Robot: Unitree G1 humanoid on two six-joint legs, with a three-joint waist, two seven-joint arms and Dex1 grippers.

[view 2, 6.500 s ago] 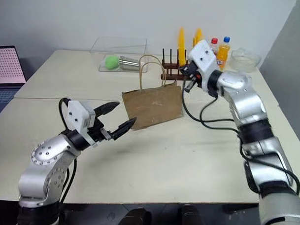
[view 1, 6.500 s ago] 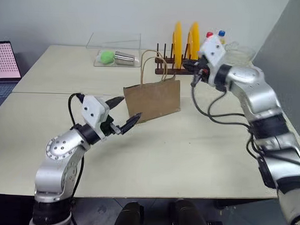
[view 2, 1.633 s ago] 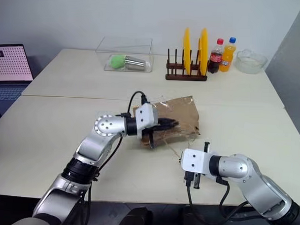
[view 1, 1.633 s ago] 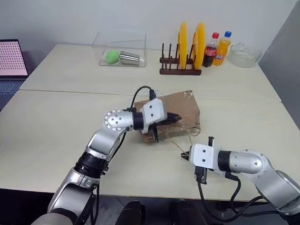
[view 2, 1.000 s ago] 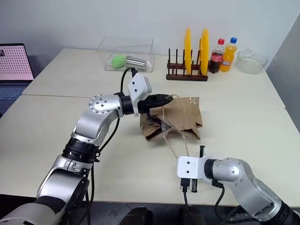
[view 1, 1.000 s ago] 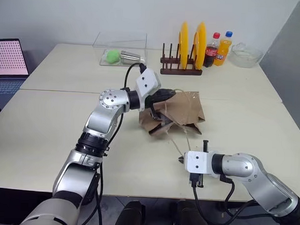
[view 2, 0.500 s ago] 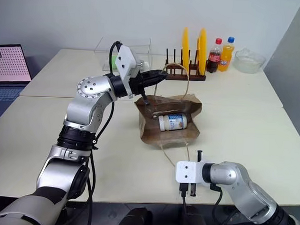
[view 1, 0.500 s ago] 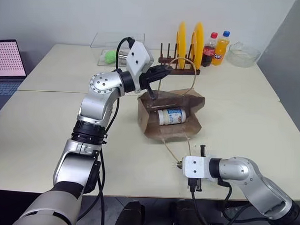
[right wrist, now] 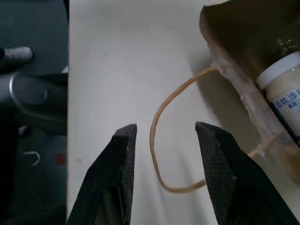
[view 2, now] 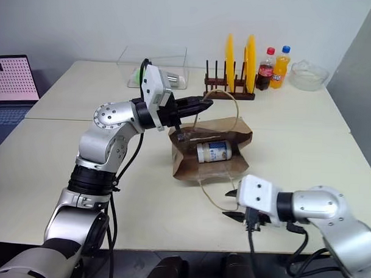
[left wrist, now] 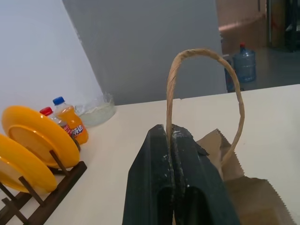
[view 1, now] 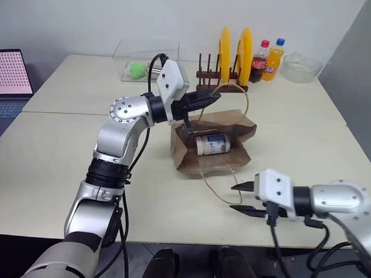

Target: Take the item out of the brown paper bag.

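Note:
The brown paper bag (view 1: 200, 164) lies on its side mid-table, its mouth held open toward me. Inside it rests the item (view 1: 211, 143), a small white bottle with a blue-and-white label, lying flat. My left gripper (view 1: 205, 98) is shut on the bag's upper handle (left wrist: 206, 77) and holds it up above the bag. The lower handle (right wrist: 157, 140) lies looped on the table. My right gripper (view 1: 241, 197) hovers open near the table's front edge, pointing left in front of the bag, with that loop between its fingers (right wrist: 123, 154) but untouched.
A wooden rack with two yellow plates (view 1: 231, 58) stands at the back, with a cola bottle (view 1: 257, 56), an orange soda bottle (view 1: 274, 53) and a glass bowl (view 1: 301, 67) to its right. A clear box (view 1: 142, 64) is back left, a laptop (view 1: 8, 72) far left.
My left gripper lifted the upper handle, opening the bag's mouth and baring the bottle. My right gripper came down toward the table, turned toward the bag and opened.

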